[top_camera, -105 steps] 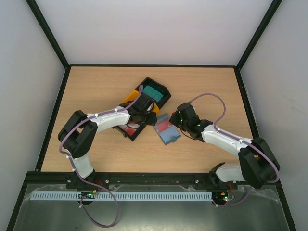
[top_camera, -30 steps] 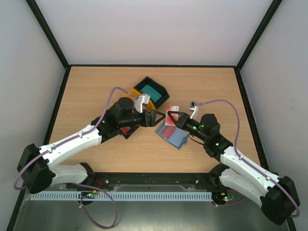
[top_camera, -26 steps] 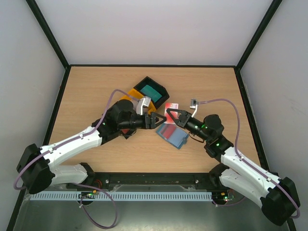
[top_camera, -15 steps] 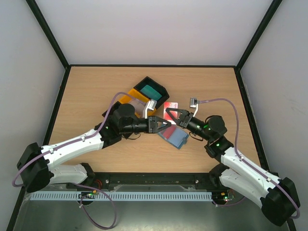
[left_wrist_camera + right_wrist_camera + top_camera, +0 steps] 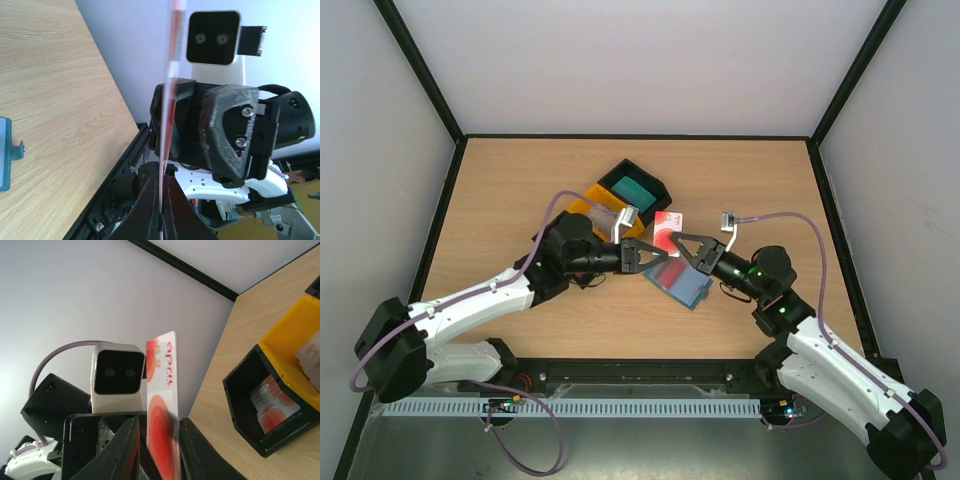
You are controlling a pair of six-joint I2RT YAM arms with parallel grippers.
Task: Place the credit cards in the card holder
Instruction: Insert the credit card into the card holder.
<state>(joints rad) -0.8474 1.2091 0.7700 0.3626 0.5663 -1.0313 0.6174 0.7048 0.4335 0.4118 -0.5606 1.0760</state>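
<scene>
Over the wooden table [image 5: 500,200], my left gripper [image 5: 648,252] has just clamped the credit card [image 5: 668,222]. The right gripper [image 5: 677,248] fingers are closing either side of it, so the handover is still under way. The card holder [image 5: 682,285] waits beneath them.

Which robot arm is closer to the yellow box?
Left. The left end effector sits just right of the yellow box, holding the credit card; the right end effector is farther right, open around that card.

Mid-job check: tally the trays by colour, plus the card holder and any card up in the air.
black trays: 2
yellow tray: 1
card holder: 1
credit card in the air: 1
Total: 5
</scene>
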